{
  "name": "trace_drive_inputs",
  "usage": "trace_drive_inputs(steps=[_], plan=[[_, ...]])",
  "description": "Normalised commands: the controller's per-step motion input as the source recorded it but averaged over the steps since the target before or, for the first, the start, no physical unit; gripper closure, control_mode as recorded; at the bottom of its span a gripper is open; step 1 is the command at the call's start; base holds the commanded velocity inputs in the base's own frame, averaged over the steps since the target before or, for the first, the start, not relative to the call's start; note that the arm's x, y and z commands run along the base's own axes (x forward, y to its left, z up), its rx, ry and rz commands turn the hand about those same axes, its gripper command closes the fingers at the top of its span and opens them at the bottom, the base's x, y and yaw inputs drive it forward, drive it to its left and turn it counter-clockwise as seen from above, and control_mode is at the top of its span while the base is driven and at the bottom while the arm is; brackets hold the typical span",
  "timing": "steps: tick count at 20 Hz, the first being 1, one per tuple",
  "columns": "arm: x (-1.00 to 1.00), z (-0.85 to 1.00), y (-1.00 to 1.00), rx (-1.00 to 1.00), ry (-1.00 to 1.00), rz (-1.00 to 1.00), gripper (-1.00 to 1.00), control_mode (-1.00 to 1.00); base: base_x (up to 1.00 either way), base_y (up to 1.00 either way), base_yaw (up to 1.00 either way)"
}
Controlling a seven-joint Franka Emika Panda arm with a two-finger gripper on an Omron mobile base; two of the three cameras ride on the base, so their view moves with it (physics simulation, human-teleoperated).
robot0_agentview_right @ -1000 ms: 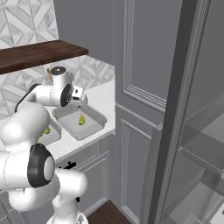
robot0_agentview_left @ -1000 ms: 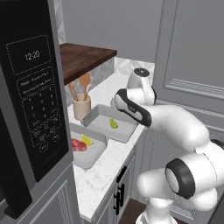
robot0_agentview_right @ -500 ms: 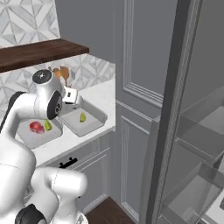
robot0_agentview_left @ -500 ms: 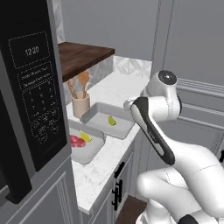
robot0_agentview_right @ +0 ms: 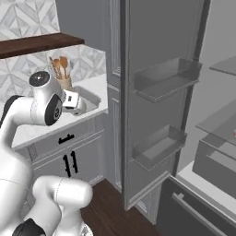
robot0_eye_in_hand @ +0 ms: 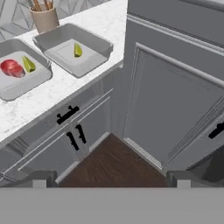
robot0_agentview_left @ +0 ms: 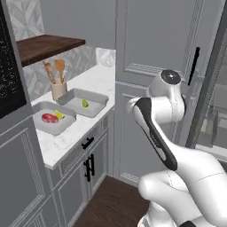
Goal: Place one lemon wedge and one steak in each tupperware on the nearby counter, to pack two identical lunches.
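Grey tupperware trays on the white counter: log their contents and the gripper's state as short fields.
near grey tupperware tray: red-pink steak slab beside yellow lemon wedge
far grey tupperware tray: one yellow-green lemon wedge, no steak
white stone counter: bears both trays and tan cup of wooden utensils
gripper: open, empty, off the counter

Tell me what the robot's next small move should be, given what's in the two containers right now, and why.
Probably turn toward the open fridge to look for a second steak. One tupperware already holds a steak and a lemon wedge; the other tupperware has only a lemon wedge. The gripper is open, holding nothing.
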Motion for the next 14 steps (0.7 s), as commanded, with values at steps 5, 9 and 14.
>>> trace_drive_inputs(steps=[5,9,14], plan=[[0.0,0.0,0.0,0.0,0.0,0.0,-1.0,1.0,-1.0,-0.65,0.0],[0.0,0.0,0.0,0.0,0.0,0.0,-1.0,1.0,-1.0,-0.64,0.0],[0.0,0.0,0.0,0.0,0.0,0.0,-1.0,1.0,-0.83,-0.46,-0.46]])
